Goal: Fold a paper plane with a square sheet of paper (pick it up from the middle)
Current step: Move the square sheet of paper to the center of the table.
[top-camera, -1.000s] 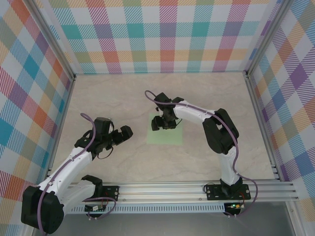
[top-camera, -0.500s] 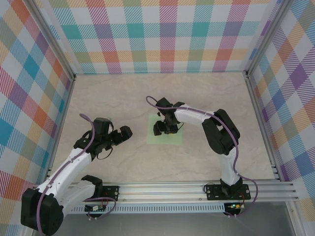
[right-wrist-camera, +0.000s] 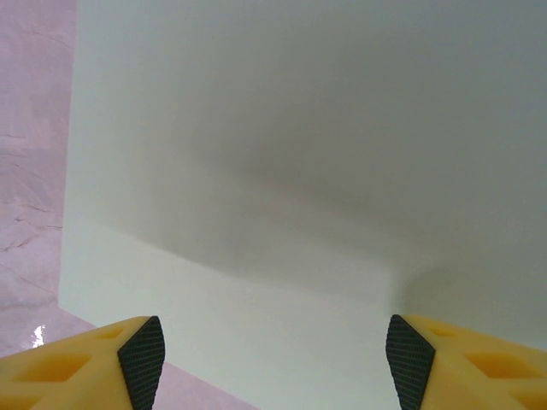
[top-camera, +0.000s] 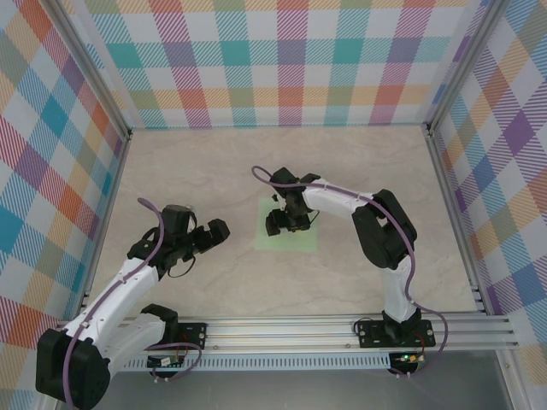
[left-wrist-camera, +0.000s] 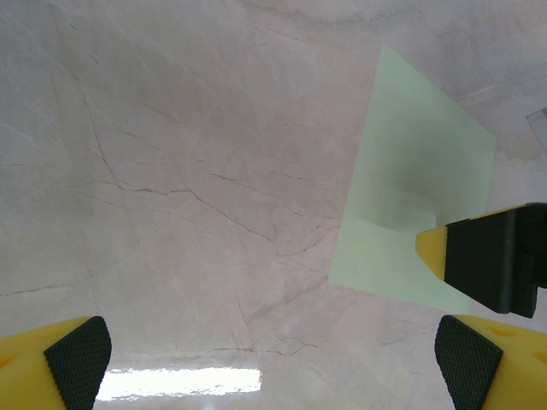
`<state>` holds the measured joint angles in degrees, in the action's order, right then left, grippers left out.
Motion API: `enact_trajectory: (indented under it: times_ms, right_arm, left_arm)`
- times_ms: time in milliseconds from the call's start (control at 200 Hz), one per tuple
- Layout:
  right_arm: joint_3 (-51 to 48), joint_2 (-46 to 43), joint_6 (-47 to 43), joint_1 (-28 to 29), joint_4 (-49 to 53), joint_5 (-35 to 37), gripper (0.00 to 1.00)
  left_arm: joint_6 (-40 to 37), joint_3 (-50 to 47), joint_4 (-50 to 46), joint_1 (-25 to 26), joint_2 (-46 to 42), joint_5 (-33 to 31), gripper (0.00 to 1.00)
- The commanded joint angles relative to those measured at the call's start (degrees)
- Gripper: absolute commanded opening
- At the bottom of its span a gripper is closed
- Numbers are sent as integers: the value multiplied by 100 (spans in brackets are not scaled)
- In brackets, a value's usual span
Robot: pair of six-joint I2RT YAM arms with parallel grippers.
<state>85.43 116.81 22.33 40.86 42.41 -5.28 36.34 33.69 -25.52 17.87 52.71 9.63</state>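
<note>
Marble-look table [top-camera: 188, 162] bears mint paper [top-camera: 291, 243] inside plaid walls [top-camera: 291, 68]

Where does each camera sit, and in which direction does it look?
Top external: high behind the bases, looking down on the table; whole arms, left pincer, right pincer.
Left wrist: on the left arm, facing down toward the square sheet of paper; its own fingertips below.
Right wrist: close above the sheet; own fingertips below.
Shared: every view holds the sheet.
</note>
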Motion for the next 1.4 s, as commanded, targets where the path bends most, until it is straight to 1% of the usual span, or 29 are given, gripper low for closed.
enact_trajectory:
  times_ms: [0,190,440,690,890,990,1105,1200,1270,1290,1325,1400]
  right_arm:
    - [343,-272,330,-4,373,-132,73]
    - [485,-508,903,10,650,40,76]
    - [684,-865,1442,106,1212,-59,76]
    - [1011,-865,1403,164,1490,-207,76]
    - [1263,-741,1300,177,1609,-324,77]
    - [1421,-686,1252,194,1787,-290,77]
    - [1306,-799,1280,246,1749,-179,78]
    - [1115,-988,1258,305,1633,85,81]
    - [866,-1270,1305,356,1479,444,86]
    - [779,-1358,1317,365,1415,523,92]
    - [597,-1550,1330,376,1272,666,99]
    - [161,-1961,1432,374,988,1013,100]
  left_arm:
    - [-123,172,-218,33,-195,126,100]
    - [-164,101,-244,33,-391,219,100]
    - [-260,260,-560,33,-454,382,100]
    - [-171,208,-596,33,-746,380,100]
    - [-162,251,-625,33,-748,454,100]
    - [-219,236,-691,33,-817,433,100]
    - [-269,165,-718,33,-919,383,100]
    - [-307,121,-715,33,-947,373,100]
    - [-342,103,-697,33,-955,349,100]
    - [-355,94,-700,33,-962,347,100]
    - [-383,78,-708,33,-973,325,100]
    - [-438,67,-748,33,-1007,249,100]
